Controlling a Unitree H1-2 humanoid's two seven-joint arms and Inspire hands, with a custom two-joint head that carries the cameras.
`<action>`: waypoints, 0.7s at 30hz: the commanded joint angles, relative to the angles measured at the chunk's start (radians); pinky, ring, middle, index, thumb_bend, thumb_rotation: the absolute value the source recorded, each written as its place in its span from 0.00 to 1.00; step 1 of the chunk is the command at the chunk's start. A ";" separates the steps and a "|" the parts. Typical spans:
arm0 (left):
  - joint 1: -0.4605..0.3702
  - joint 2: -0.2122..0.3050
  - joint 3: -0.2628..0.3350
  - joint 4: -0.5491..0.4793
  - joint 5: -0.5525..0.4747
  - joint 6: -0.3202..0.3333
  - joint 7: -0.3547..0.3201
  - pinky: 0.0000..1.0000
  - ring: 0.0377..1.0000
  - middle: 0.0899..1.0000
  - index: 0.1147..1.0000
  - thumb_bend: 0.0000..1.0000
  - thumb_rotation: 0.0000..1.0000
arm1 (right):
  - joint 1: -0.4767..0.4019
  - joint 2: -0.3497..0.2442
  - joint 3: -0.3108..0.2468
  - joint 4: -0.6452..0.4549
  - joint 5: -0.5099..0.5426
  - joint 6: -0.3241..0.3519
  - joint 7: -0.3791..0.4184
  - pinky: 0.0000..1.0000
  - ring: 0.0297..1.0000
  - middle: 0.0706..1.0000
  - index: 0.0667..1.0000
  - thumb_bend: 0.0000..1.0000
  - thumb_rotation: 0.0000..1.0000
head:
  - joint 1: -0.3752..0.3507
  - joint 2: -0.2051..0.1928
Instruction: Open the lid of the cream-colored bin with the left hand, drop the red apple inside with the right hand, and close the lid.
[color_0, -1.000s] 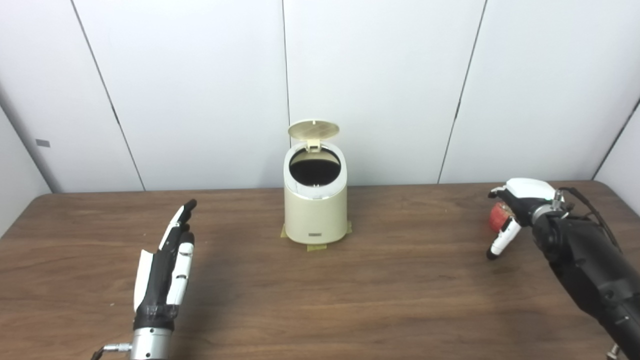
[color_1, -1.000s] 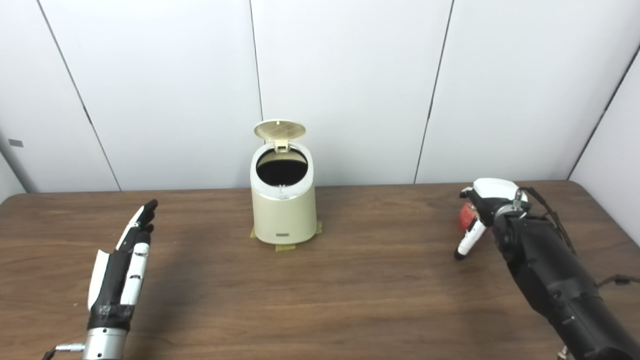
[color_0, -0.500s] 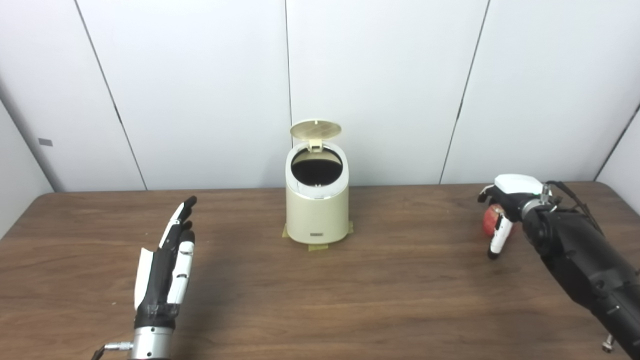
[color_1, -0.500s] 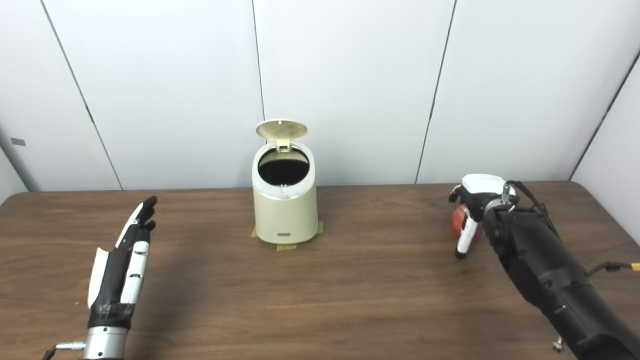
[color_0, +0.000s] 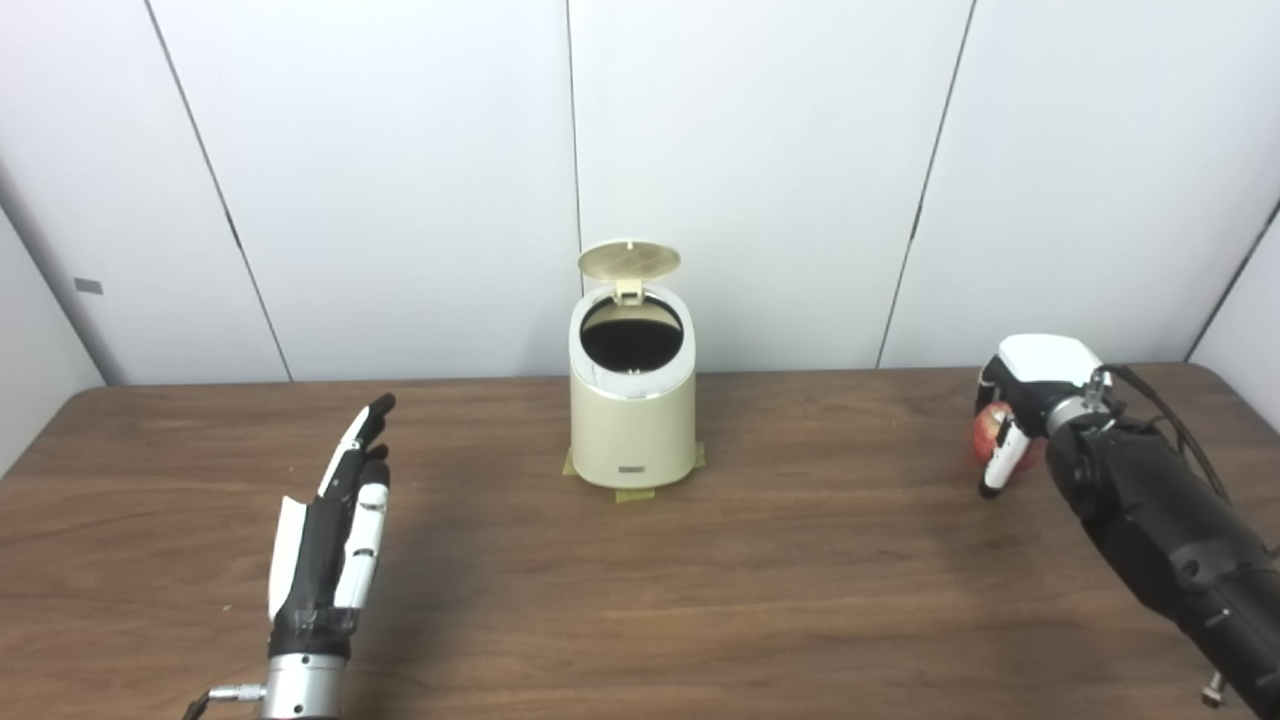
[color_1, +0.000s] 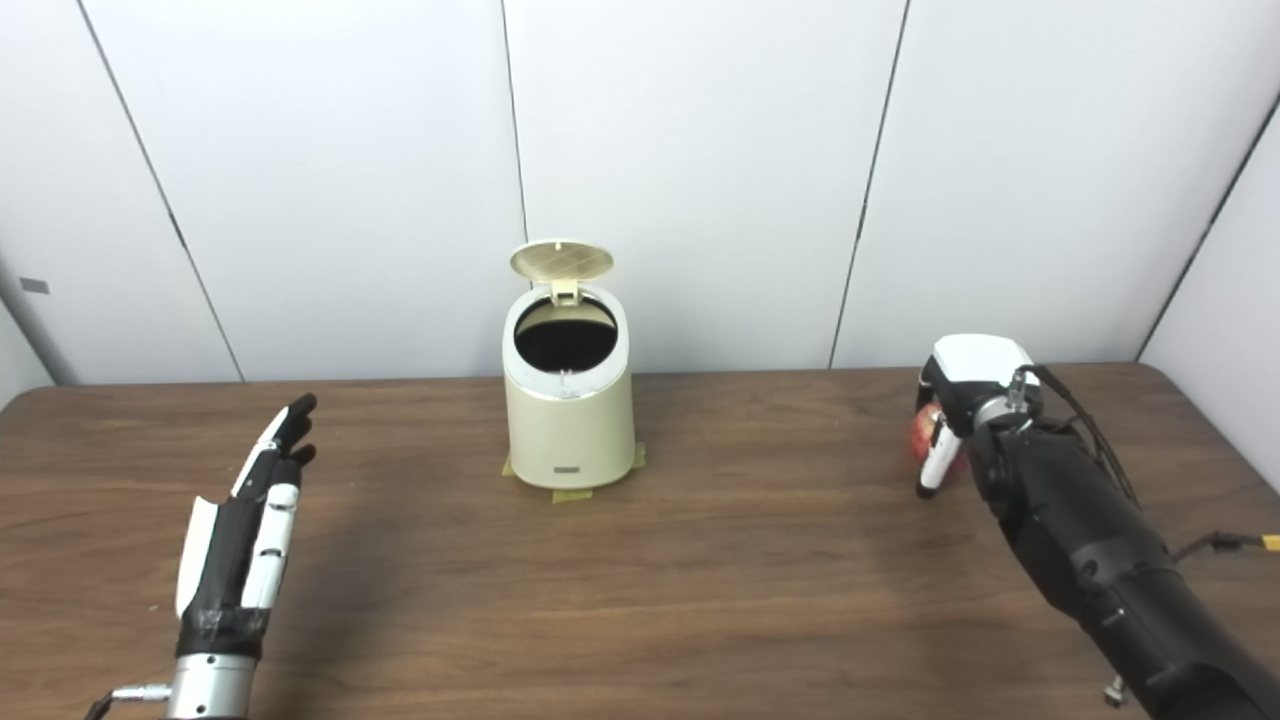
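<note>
The cream-colored bin (color_0: 632, 430) stands at the back middle of the table, its round lid (color_0: 629, 260) tipped up and its dark opening showing. My left hand (color_0: 335, 530) is open at the front left, fingers straight and pointing toward the back wall, far from the bin. At the right, my right hand (color_0: 1030, 385) is curled over the red apple (color_0: 988, 432), with the thumb down the apple's front. Most of the apple is hidden behind the hand.
The brown wooden table (color_0: 800, 580) runs up to a white panelled wall. Tan tape (color_0: 632, 493) shows under the bin's base. A cable runs along my right forearm (color_0: 1160, 500).
My right hand has closed in over the apple. The left hand and the bin with its raised lid stay put.
</note>
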 joint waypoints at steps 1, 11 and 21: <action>0.018 -0.013 -0.009 0.012 0.005 -0.018 0.003 0.91 0.95 0.96 0.92 0.24 1.00 | -0.019 -0.022 -0.002 -0.012 -0.024 0.033 -0.006 0.28 0.36 0.36 0.47 0.53 0.00 | 0.000 0.001; 0.018 -0.007 -0.013 0.025 0.005 -0.026 0.000 0.91 0.96 0.96 0.92 0.24 1.00 | 0.060 -0.029 -0.055 -0.313 -0.019 0.033 0.021 0.26 0.32 0.35 0.47 0.52 0.00 | -0.003 0.003; 0.025 -0.008 -0.018 0.052 0.026 -0.031 0.014 0.92 0.95 0.94 0.91 0.21 1.00 | 0.068 -0.007 -0.103 -0.664 0.046 -0.157 0.054 0.29 0.35 0.45 0.44 0.53 0.00 | -0.004 0.006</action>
